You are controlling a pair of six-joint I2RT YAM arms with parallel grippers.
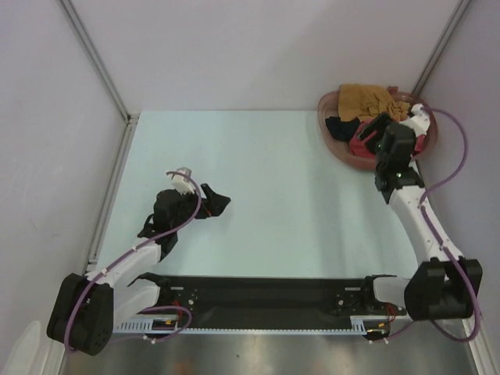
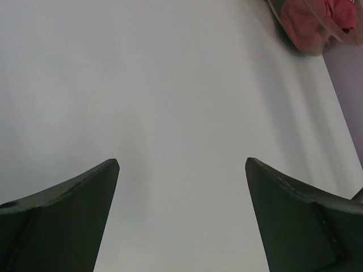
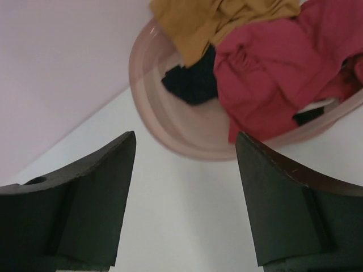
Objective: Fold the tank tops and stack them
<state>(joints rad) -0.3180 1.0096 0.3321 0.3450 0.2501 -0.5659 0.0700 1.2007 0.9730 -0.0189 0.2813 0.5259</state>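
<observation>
The tank tops lie bunched in a pinkish oval basket [image 1: 341,152] at the table's far right corner. A mustard one [image 3: 215,17] sits at the back, a dark red one [image 3: 278,68] on the right, and a black one [image 3: 190,82] on the left. The same mustard [image 1: 367,98], red [image 1: 359,143] and black [image 1: 338,126] cloth shows from above. My right gripper [image 3: 184,141] hovers open at the basket's near rim [image 3: 170,133], holding nothing. My left gripper [image 1: 212,201] hangs open over bare table at mid-left, far from the basket, empty [image 2: 181,164].
White walls with metal corner posts close the table on the left, back and right. The basket with its red cloth [image 2: 317,22] appears at the far upper right of the left wrist view. The arms' black base rail [image 1: 258,301] runs along the near edge.
</observation>
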